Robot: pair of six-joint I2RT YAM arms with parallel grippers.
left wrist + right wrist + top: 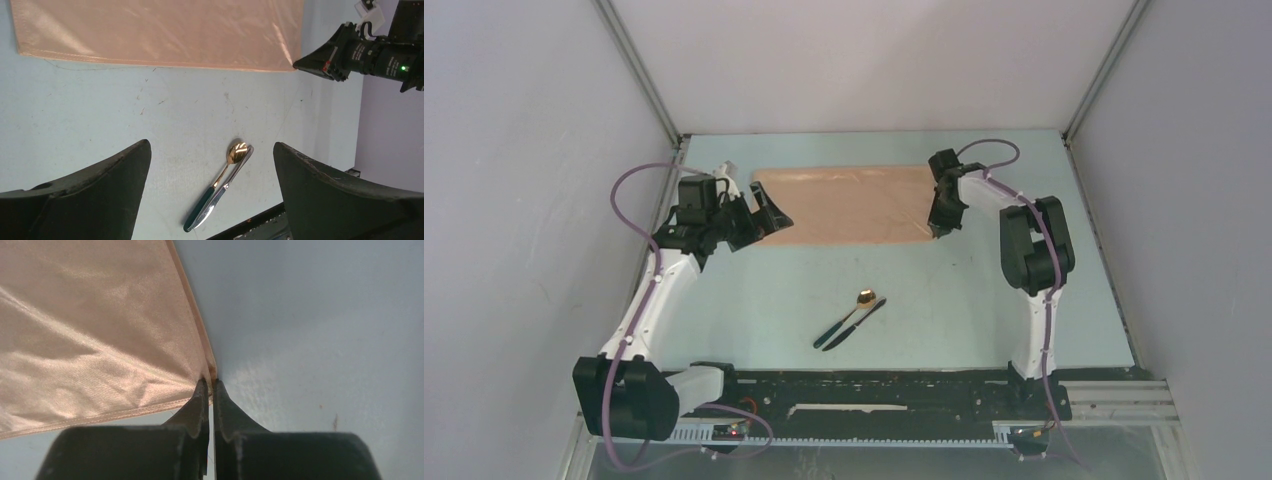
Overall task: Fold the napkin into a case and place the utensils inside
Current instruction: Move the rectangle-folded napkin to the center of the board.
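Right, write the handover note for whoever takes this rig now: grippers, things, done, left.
Right gripper: shut on the near right corner of the napkin.
Left gripper: open, holding nothing, beside the napkin's left edge.
Napkin: lies flat as a wide rectangle at the far side of the table.
Utensils: side by side on the bare table, nearer the arm bases, apart from the napkin.
Done: one corner gripped.
Left: fold the napkin into a case, then put the utensils inside.
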